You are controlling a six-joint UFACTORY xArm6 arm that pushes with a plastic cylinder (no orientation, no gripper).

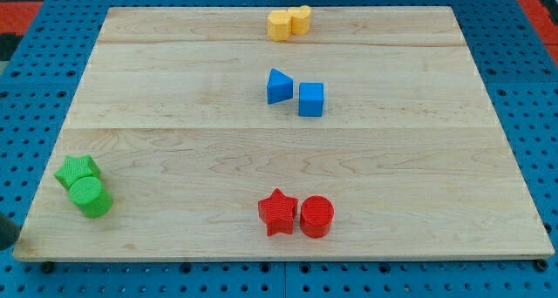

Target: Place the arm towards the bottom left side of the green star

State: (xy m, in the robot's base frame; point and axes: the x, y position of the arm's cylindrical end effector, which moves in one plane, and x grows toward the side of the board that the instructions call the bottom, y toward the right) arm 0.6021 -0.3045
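Note:
The green star [77, 170] lies near the board's left edge, low in the view. A green cylinder [91, 197] touches it on its lower right side. A dark shape [7, 233] shows at the view's left edge, just off the board's bottom left corner, below and left of the green star. I cannot tell whether it is my rod, and no tip can be made out.
A red star [278, 213] and a red cylinder [316, 217] touch at the bottom middle. A blue triangle [279, 86] and a blue cube [310, 99] sit at the centre. Two yellow blocks [279, 25] [300, 19] touch at the top edge of the wooden board [174, 150].

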